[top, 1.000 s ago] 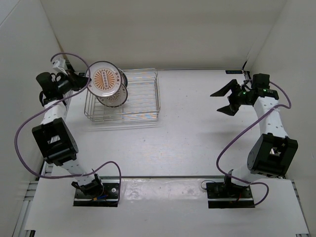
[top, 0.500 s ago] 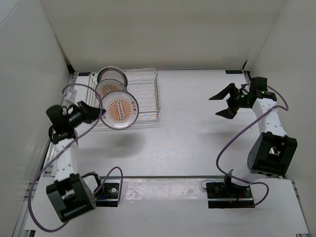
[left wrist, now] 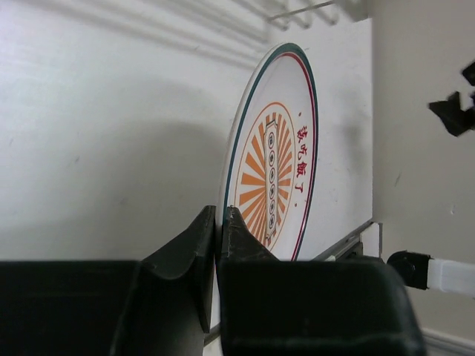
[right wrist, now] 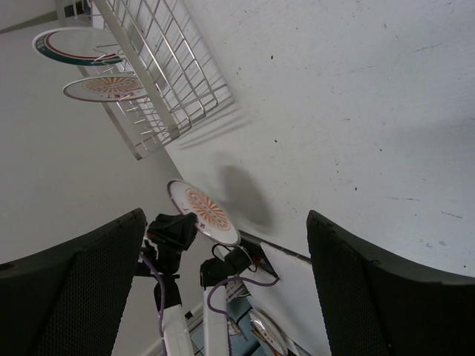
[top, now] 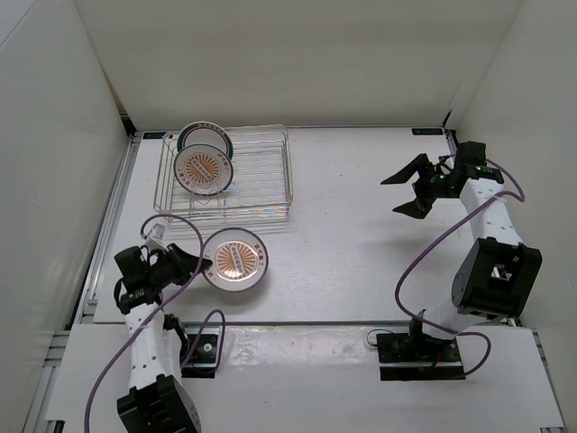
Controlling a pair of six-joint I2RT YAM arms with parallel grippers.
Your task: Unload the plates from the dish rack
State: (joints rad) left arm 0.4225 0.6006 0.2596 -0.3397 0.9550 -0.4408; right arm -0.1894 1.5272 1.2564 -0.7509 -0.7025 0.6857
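One sunburst plate (top: pixel 236 262) out of the dish rack (top: pixel 270 185), gripped by the left claw (top: pixel 200 264).
The left claw is pinched tight on the plate's rim, holding it tilted over the near-left part of the counter (top: pixel 361 262), well apart from the rack. A second sunburst plate (top: pixel 205 169) and a teal-rimmed plate (top: pixel 202 133) stand upright at the rack's far-left end. The right claw (top: pixel 394 194) hangs wide open, empty.

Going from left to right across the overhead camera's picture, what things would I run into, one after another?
The left gripper → the orange sunburst plate it is clamped on → the right gripper, standing open.
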